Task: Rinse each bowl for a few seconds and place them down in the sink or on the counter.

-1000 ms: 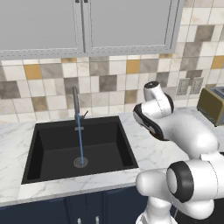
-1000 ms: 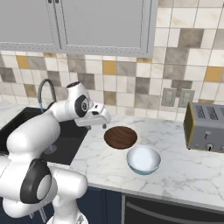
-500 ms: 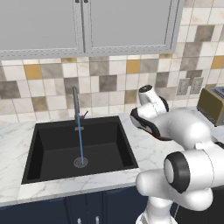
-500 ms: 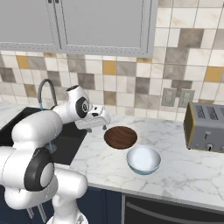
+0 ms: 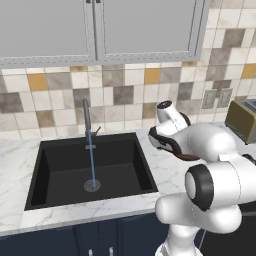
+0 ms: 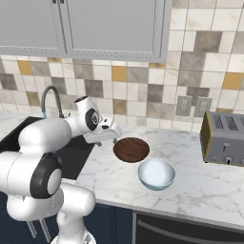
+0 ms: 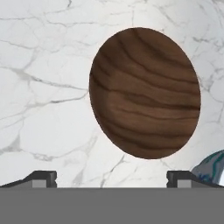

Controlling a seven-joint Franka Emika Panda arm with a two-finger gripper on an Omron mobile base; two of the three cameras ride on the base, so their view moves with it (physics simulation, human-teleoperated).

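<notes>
A white marble counter point(image 6: 200, 183) with grey veins runs along the wall over dark navy cabinets point(image 5: 100, 240). Behind it the backsplash point(image 6: 143, 90) is a patchwork of square tiles in grey, beige, cream and ochre, with a pale double outlet point(image 6: 193, 106) set into it. Grey flat-panel wall cabinets point(image 5: 100, 30) hang above.

The sink point(image 5: 60, 172) is a deep black rectangular basin sunk into the marble, with a round metal drain point(image 5: 92, 185) on its floor. A thin grey faucet point(image 5: 86, 117) stands upright at its back edge, and a narrow blue stream of water point(image 5: 92, 160) falls straight from it onto the drain. At the far right of the counter sits a boxy toaster point(image 6: 223, 138) with a tan side and a grey slotted top.

The two bowls rest on the counter to the right of the sink, close together. The brown bowl point(image 7: 144, 92) is round and matte, with dark wavy wood grain across its surface. The white bowl point(image 6: 156, 173) is glossy, smooth and faintly blue, and sits nearer the counter's front edge, just beside the brown one.

The claw point(image 6: 110, 135) hangs low over the marble just left of the brown bowl, its fingers spread wide and holding nothing.
</notes>
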